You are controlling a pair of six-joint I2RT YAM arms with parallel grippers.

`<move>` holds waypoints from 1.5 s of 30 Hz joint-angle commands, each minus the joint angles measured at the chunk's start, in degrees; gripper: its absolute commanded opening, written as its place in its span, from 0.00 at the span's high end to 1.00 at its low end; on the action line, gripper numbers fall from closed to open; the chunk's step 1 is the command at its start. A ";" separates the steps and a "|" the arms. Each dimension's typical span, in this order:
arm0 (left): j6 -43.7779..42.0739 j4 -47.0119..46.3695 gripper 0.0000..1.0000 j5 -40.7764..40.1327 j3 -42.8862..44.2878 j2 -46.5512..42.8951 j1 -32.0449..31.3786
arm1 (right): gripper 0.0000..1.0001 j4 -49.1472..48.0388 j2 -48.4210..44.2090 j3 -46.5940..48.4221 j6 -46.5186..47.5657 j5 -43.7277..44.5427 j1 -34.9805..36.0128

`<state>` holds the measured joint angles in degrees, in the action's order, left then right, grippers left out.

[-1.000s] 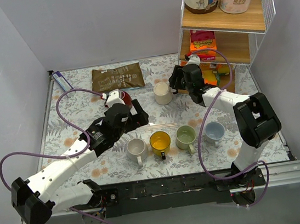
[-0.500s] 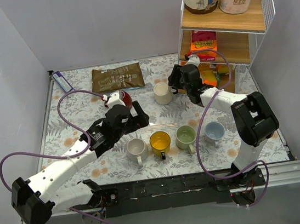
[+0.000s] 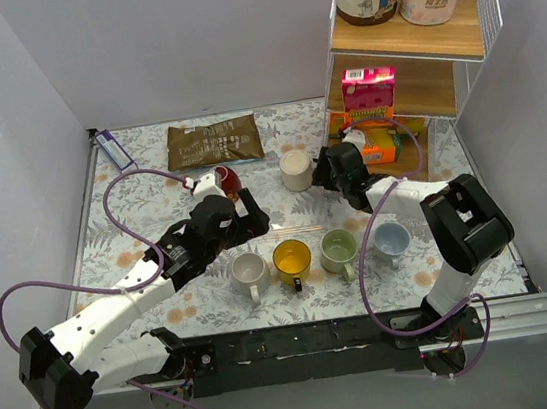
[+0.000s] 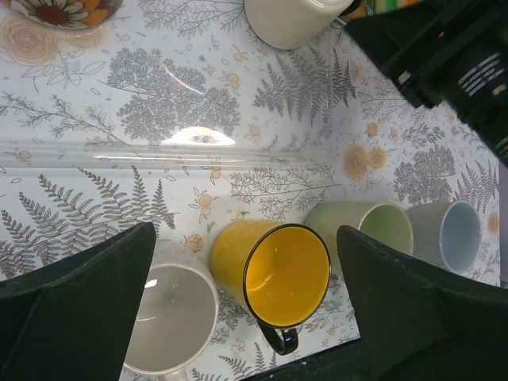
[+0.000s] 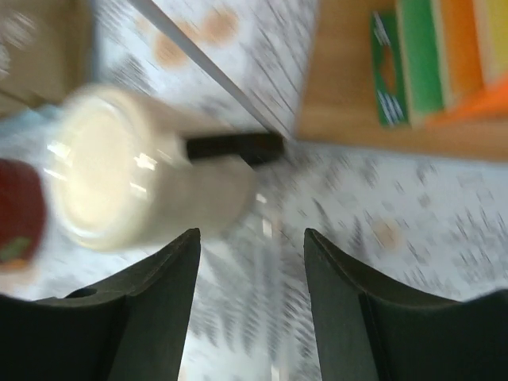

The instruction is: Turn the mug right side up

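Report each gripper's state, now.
Left gripper: open, holding nothing.
Right gripper: open, holding nothing; the cream mug lies just ahead of it.

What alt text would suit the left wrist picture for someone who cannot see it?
A white mug, yellow mug, green mug and blue mug stand in a row, mouths up, on a floral tablecloth, framed by the open fingers of the left end effector.
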<state>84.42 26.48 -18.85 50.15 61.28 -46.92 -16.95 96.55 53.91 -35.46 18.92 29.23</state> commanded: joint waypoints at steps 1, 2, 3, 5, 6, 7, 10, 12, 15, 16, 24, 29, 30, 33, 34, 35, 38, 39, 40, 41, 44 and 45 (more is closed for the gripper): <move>0.04 -0.46 0.02 0.22 -0.58 -1.69 0.42 | 0.38 4.73 -2.06 -3.55 -3.12 2.08 -0.23; 0.04 -0.46 0.02 0.22 -0.58 -1.69 0.42 | 0.38 4.73 -2.24 -3.64 -2.95 2.09 -0.23; 0.04 -0.55 0.02 0.22 -0.67 -1.69 0.42 | 0.38 4.47 -2.42 -3.64 -2.86 2.18 -0.23; 0.04 -0.55 0.02 0.13 -0.76 -1.86 0.51 | 0.38 4.56 -2.42 -3.55 -2.68 2.26 -0.23; 0.04 -0.55 0.02 0.22 -0.76 -1.86 0.51 | 0.38 4.21 -2.51 -3.55 -2.59 2.18 -0.23; 0.13 -0.55 0.02 0.22 -0.76 -1.95 0.51 | 0.38 4.12 -2.60 -3.55 -2.59 2.09 -0.23; 0.22 -0.46 0.02 0.22 -0.93 -2.04 0.51 | 0.38 3.85 -3.03 -3.55 -2.33 2.35 -0.23; 0.22 -0.38 0.02 0.22 -1.02 -2.04 0.51 | 0.38 3.85 -4.00 -3.46 -1.98 2.79 -0.23; 0.13 -0.11 0.02 -0.04 -0.93 -2.21 0.60 | 0.38 4.64 -5.84 -3.11 -0.23 3.14 -0.23; 0.22 -0.11 0.02 -0.13 -1.02 -2.21 0.60 | 0.38 5.17 -6.98 -2.94 0.74 3.06 -0.14; 0.30 -0.90 0.02 0.31 -1.20 -2.13 0.60 | 0.38 12.46 -12.43 -0.30 4.35 3.06 -0.32; 0.13 -0.99 0.02 0.48 -0.93 -1.95 0.60 | 0.38 16.42 -15.69 -2.22 4.61 3.67 -0.84; 0.13 -1.08 0.02 0.57 -0.93 -2.04 0.68 | 0.38 16.86 -16.82 -2.84 4.79 4.28 -0.93; 0.13 -1.60 0.02 0.92 -1.37 -2.12 0.69 | 0.38 18.25 -18.33 -5.39 5.32 4.90 -2.25; 0.13 -1.78 0.02 1.10 -1.46 -2.04 0.69 | 0.38 18.70 -18.59 -5.92 5.32 4.81 -3.30; 0.13 -2.13 0.02 1.27 -1.46 -1.86 0.69 | 0.38 18.79 -18.86 -6.62 5.32 4.81 -3.91; 0.22 -3.10 0.02 2.06 -1.11 -0.81 0.69 | 0.38 18.27 -19.82 -9.17 5.23 4.73 -6.73; 0.22 -3.80 0.02 2.24 -0.50 -0.20 0.77 | 0.38 18.18 -20.43 -10.30 5.14 4.46 -7.52; 0.13 -4.15 0.02 2.59 0.03 0.33 0.77 | 0.39 18.01 -20.79 -10.75 4.97 4.20 -9.18; -0.05 -4.68 0.02 2.77 0.47 1.03 0.86 | 0.39 17.74 -21.05 -11.19 4.96 4.02 -9.98; -1.01 -7.49 0.02 3.82 3.02 4.89 1.30 | 0.39 17.48 -22.63 -13.04 4.70 4.11 -12.62; -1.28 -9.06 0.02 4.17 3.89 7.52 1.47 | 0.39 17.48 -23.51 -13.39 4.44 4.11 -13.32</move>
<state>84.55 22.48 -16.49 49.87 63.92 -46.30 1.69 76.77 41.63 -31.09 22.20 18.41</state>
